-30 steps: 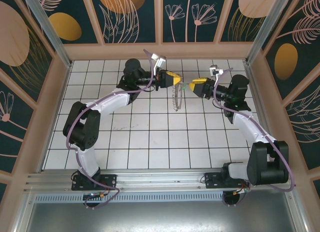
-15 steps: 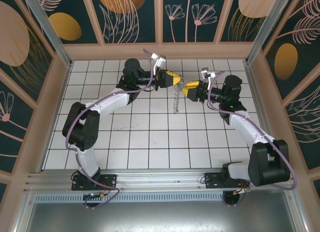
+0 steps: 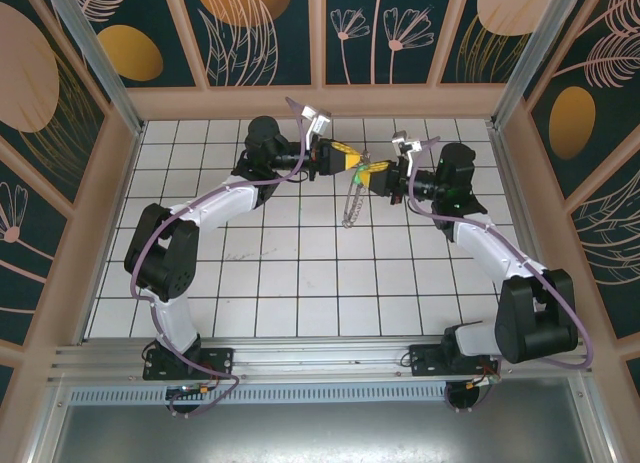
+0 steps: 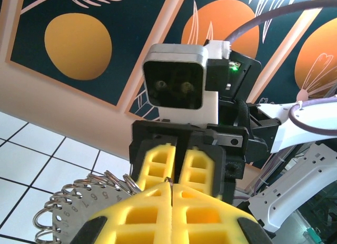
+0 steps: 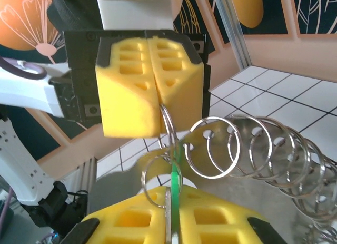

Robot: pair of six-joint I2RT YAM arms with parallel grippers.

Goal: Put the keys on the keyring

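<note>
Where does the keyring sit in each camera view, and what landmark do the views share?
Top external: the keyring hangs above the far middle of the floor.
Left wrist: the keyring is at lower left, its silvery rings fanned out.
Right wrist: the keyring spreads from centre to the right edge.
Shared landmark: the white tiled floor.

Directly ahead of the right gripper [image 3: 371,171], the left gripper [image 3: 357,163] blocks the way, tips almost meeting. The keyring [image 3: 349,201] dangles just beneath both, barring passage under them. Nearer than the tips, the tiled table [image 3: 300,283] lies open; beyond them the back wall [image 3: 320,103] stands near.
</note>
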